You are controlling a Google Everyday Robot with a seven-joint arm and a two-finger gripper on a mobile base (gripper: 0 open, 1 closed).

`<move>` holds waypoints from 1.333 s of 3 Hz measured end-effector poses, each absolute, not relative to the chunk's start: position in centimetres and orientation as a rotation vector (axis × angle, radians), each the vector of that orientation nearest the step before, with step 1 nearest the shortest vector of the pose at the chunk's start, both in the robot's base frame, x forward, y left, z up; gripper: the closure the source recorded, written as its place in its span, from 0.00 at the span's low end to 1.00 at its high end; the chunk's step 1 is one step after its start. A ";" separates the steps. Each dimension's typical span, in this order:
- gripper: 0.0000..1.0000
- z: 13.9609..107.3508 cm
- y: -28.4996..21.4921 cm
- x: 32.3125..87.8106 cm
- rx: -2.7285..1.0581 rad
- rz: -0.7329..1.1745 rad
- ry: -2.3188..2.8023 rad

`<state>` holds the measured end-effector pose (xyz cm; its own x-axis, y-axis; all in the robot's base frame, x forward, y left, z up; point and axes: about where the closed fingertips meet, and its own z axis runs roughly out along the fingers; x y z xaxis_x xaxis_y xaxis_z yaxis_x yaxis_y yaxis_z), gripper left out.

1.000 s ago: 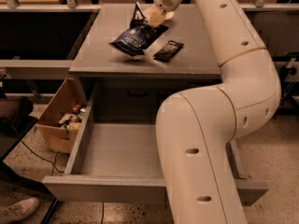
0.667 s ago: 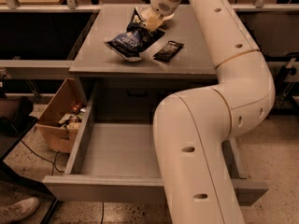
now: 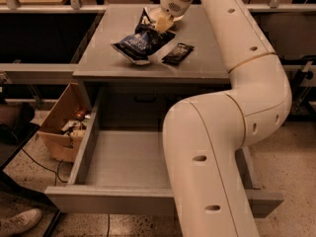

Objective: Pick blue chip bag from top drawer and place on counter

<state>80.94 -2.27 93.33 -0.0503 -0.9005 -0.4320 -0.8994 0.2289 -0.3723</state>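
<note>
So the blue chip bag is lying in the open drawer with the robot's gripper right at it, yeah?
Not in the drawer. The camera view shows the blue chip bag lying on the counter, next to a black wrapper. The top drawer is open, and the gripper is right at the bag's far end.

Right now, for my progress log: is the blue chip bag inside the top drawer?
No, the blue chip bag rests on the counter, the claw at its far end, not in the open top drawer.
</note>
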 end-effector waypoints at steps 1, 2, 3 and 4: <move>0.13 93.3 -2.3 80.9 -1.649 -0.002 1.925; 0.00 93.3 -2.3 80.9 -1.649 -0.002 1.925; 0.00 95.6 -3.5 80.6 -1.603 -0.021 1.912; 0.00 102.2 -8.6 79.2 -1.407 -0.060 1.889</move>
<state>79.24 -8.62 102.24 -0.0984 -0.8351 -0.5413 -0.7993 0.3904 -0.4569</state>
